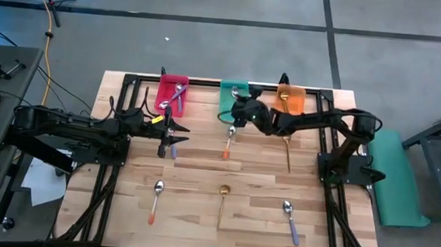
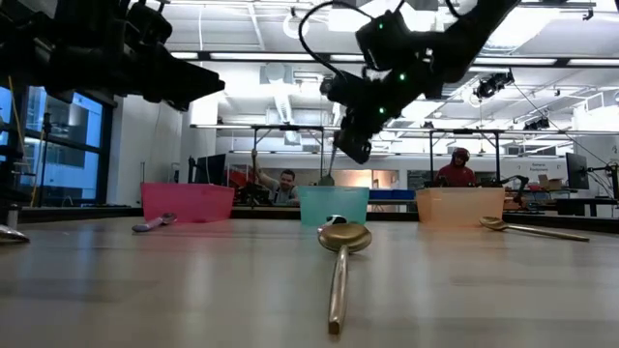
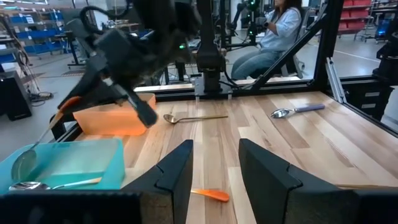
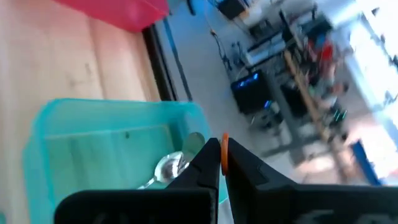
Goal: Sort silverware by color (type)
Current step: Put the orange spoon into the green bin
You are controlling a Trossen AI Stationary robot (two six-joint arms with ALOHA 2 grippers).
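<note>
My right gripper (image 1: 239, 113) is raised above the teal bin (image 1: 230, 93) and shut on an orange-handled spoon (image 3: 37, 143). That spoon's silver bowl (image 3: 22, 165) hangs low over the bin. Another spoon (image 4: 166, 167) lies inside the teal bin. My left gripper (image 3: 214, 177) is open and hovers over the table left of centre (image 1: 165, 141), touching nothing. An orange-handled spoon (image 1: 228, 143) lies on the table between the two grippers. A purple-handled spoon (image 1: 177, 97) lies in the red bin, a gold one (image 1: 283, 101) in the orange bin. My right gripper pinches the orange plastic handle (image 4: 224, 155) of the spoon between its two fingers. The spoon is lifted clear and slants down from the fingers, bowl lowest, over the teal bin.
More spoons lie on the table: a gold one (image 1: 287, 148) right of centre, an orange-handled one (image 1: 157, 197), a gold one (image 1: 223, 201) and a purple-handled one (image 1: 290, 218) along the near side. The red bin (image 1: 172, 93) and orange bin (image 1: 290, 101) flank the teal one. People sit beyond the table.
</note>
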